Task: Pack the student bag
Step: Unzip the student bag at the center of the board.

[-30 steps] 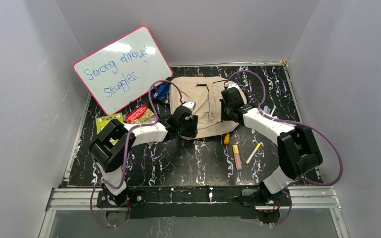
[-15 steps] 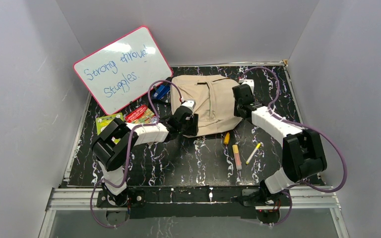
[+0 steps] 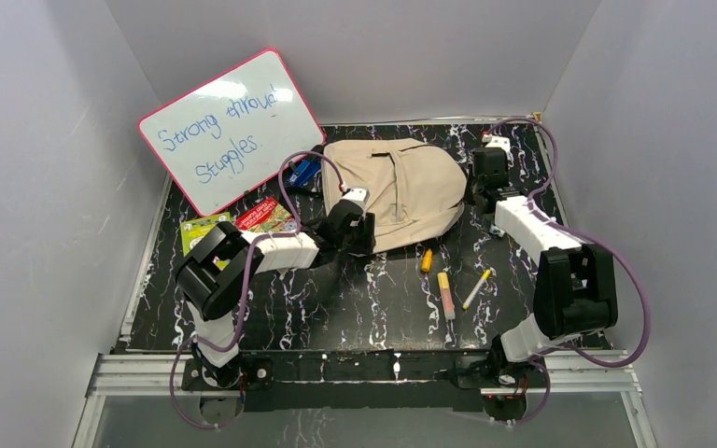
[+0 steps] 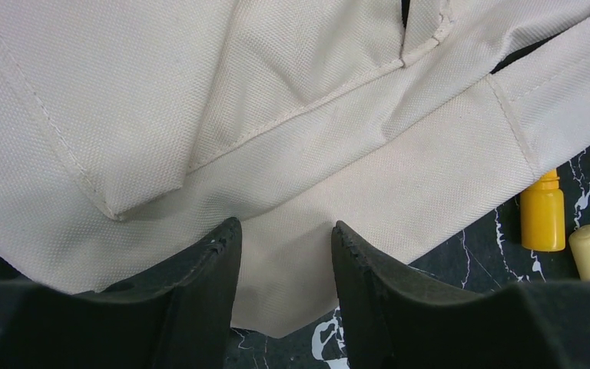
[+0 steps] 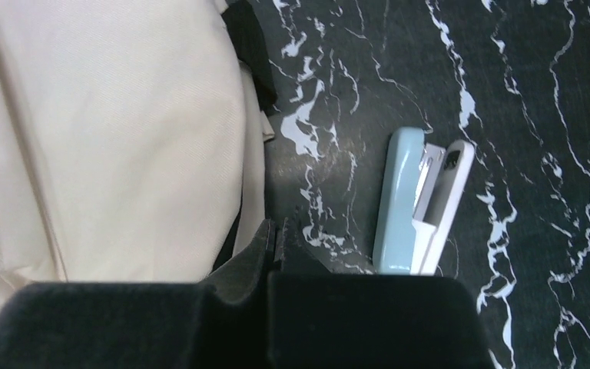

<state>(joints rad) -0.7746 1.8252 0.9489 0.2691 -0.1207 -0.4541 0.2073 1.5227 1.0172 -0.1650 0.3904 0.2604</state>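
At near hem of student bag [image 4: 200, 92], left jaws are straddling fabric, half-open; right jaws are resting shut. Risk: thin pinch slipping, bag dragging onto yellow marker [image 4: 543, 211]

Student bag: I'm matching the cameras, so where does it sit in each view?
Top external: student bag at back centre.
Left wrist: fills the upper frame.
Right wrist: fills the left side.
Shared landmark: black white-veined tabletop, in all three.
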